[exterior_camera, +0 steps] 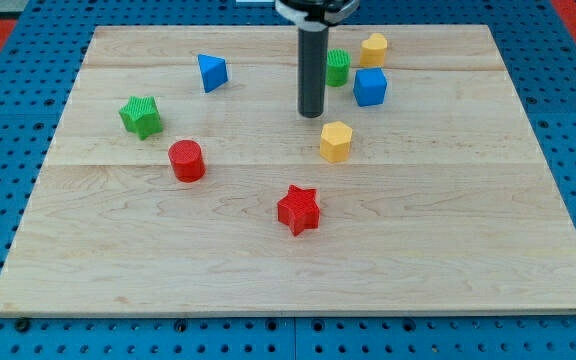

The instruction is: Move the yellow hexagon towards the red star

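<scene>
On the counter (528, 250), my tip (312, 113) rests just up-left of the yellow hexagon (335, 141) at frame centre — apart from it. There is no hand to open or close. The red star (298, 209) lies below-left — the gap remains.

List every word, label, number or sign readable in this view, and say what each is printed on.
None: no readable text shows. The wooden board, the blocks, such as the yellow hexagon and the red star, and the rod above my tip carry no markings.
</scene>
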Robot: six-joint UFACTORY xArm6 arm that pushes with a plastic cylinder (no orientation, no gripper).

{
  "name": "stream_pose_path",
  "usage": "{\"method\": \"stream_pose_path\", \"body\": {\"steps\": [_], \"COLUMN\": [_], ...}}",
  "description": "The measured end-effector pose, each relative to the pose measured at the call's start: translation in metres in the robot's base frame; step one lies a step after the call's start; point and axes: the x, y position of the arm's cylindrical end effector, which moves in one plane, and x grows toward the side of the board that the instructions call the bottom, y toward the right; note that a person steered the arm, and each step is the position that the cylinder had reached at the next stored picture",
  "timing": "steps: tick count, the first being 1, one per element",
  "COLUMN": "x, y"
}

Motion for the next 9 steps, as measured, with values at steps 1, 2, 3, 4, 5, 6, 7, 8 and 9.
{"method": "stream_pose_path", "body": {"steps": [1,2,3,4,5,6,7,8,9], "x": [0.026,0.046,0.052,0.056,0.059,0.078,0.106,0.092,0.051], "y": [0.048,0.062,0.041,0.012,-0.003,-0.003,-0.017,-0.015,-0.019]}}
